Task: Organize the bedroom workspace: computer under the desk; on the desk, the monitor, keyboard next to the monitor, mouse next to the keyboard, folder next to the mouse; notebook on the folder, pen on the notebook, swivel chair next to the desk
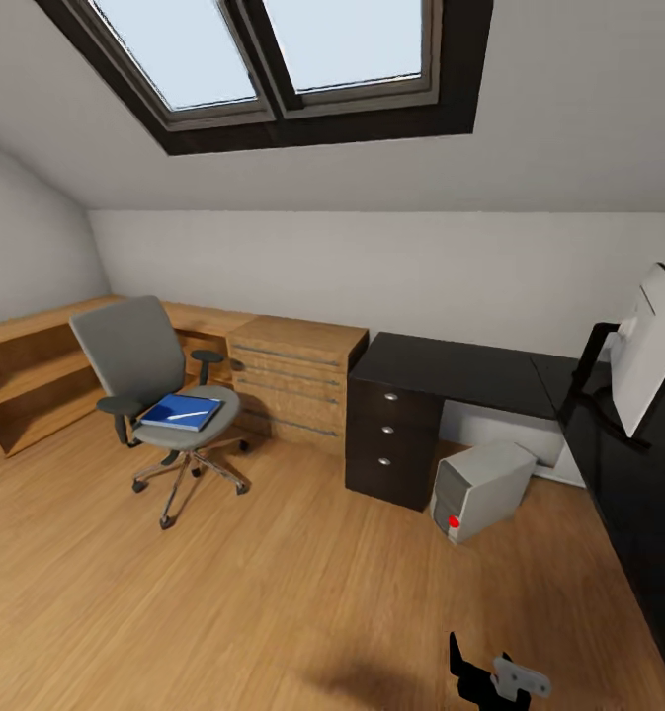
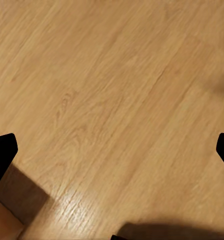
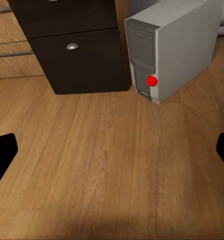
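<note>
The blue folder [image 1: 181,411] lies on the seat of the swivel chair [image 1: 139,357], with a white pen-like thing on it that we cannot identify for sure. The chair stands well apart from the black counter [image 1: 460,370], beside the wooden drawer unit [image 1: 294,380]. The computer [image 1: 482,486] sits on the floor under the counter's open span, the monitor [image 1: 652,351] on the counter's near wing. We judge we are approaching: both pincers, left [image 2: 112,150] and right [image 3: 112,150], are spread wide and carry nothing. We should turn right next, away from the chair and toward the black counter.
</note>
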Controlling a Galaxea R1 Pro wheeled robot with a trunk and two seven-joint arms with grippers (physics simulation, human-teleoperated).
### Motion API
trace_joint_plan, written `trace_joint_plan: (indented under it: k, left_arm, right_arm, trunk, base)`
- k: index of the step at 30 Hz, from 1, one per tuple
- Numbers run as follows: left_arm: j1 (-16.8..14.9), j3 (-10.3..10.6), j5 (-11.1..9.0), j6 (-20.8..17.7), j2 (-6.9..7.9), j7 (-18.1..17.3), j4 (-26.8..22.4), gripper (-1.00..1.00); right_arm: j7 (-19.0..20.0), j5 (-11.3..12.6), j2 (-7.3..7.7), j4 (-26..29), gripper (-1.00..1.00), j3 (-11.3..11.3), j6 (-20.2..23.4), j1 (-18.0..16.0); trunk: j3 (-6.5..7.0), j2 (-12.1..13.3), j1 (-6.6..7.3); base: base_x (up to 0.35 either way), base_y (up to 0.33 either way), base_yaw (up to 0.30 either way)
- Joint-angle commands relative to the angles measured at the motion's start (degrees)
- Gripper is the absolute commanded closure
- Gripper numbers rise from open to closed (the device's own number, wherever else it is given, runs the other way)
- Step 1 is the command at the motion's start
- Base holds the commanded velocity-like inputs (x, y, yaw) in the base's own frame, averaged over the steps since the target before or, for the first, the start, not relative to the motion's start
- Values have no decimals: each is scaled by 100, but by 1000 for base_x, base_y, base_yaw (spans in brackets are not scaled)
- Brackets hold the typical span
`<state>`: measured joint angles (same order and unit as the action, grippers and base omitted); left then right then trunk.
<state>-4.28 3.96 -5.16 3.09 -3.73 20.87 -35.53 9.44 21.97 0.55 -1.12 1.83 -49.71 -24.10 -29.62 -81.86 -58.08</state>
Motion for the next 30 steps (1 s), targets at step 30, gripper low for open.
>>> trace_joint_plan:
  k: [30]
  left_arm:
    - [-5, 42, -55, 16, 13, 39, 214, -100]
  right_arm:
    - [58, -253, -129, -20, -100, 23, -30, 11]
  trunk:
    - [735, 1202, 660]
  base:
    - [0, 0, -159]
